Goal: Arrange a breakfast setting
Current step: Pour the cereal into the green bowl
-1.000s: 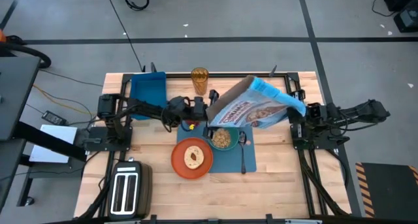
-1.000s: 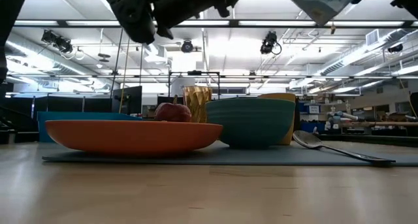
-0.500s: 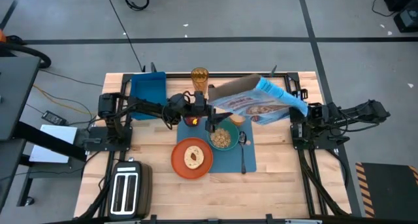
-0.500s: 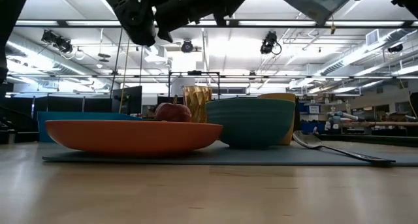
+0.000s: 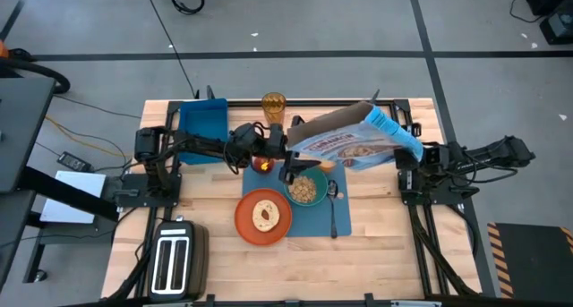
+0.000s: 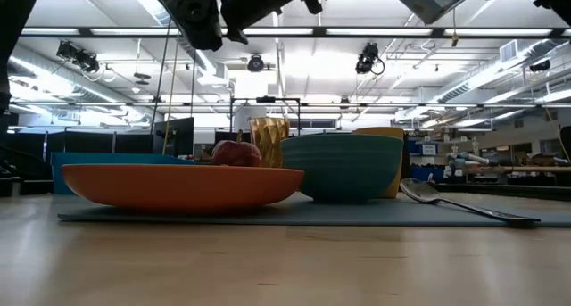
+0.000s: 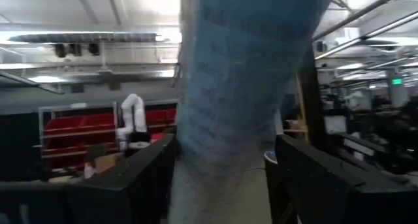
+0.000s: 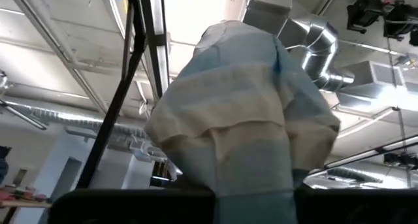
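Breakfast setting sits mid-table, on and just beside the blue placemat [image 5: 315,222], and looks nearly complete; the step in hand seems to be the cereal, w/ the bowl already filled.

From L to R:
- The silver toaster [image 5: 175,258] stands at the near-left corner and the blue bin [image 5: 203,119] at the far-left, both well apart from the setting.
- The orange plate [image 5: 263,216] carries the bagel [image 5: 266,216].
- Behind it lies the red apple [image 5: 262,164], and the amber glass [image 5: 273,106] is at the far edge.
- The left gripper [image 5: 288,161] hovers above the apple and bowl. Its fingers [image 7: 130,181] are spread wide on both sides of the cereal box [image 5: 345,144], and I see no real grip.
- The teal bowl [image 5: 307,189] holds cereal. The orange cup [image 6: 391,133] peeks from behind it, and the spoon [image 5: 333,208] lies to its right.
- The right gripper [image 5: 400,157] is clamped tight on the box's end and carries it alone, approx. level above the bowl.

The next move prob. calls for the L arm to back away w/o brushing the apple or glass, then the R arm puts the box down off the mat. The bowl, cup and glass below the box stand in the way, and a tilt could spill cereal.
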### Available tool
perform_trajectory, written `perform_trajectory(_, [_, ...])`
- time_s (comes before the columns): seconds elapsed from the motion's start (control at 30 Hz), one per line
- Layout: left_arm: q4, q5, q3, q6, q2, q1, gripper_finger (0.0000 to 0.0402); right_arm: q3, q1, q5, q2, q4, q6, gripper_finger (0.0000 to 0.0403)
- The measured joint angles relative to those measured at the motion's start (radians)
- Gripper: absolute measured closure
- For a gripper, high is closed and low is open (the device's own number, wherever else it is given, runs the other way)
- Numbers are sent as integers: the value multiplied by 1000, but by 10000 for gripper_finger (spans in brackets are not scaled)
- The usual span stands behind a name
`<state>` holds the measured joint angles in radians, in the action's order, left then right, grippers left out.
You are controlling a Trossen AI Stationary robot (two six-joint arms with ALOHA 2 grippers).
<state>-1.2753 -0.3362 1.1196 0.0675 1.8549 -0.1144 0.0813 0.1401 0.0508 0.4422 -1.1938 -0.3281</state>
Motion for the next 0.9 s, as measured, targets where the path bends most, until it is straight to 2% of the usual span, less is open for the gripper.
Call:
perform_trajectory(0.27, [13, -25, 3, 0, -1, 6, 133, -1, 0, 3, -30, -31, -17, 379])
perform_trajectory(0.5, [51, 132, 45, -5, -1, 5, 134, 2, 0, 9, 24, 4, -15, 379])
perform_trajectory(0.63, [62, 134, 51, 2, -1, -3, 143, 2, 0, 5, 36, 2, -13, 376])
perform_trajectory(0.8, [102, 158, 53, 26, -2, -10, 145, -1, 17, -94, 31, -22, -6, 376])
perform_trajectory(0.9, [92, 150, 53, 25, -2, -17, 133, -1, 27, -94, 31, -8, -5, 376])
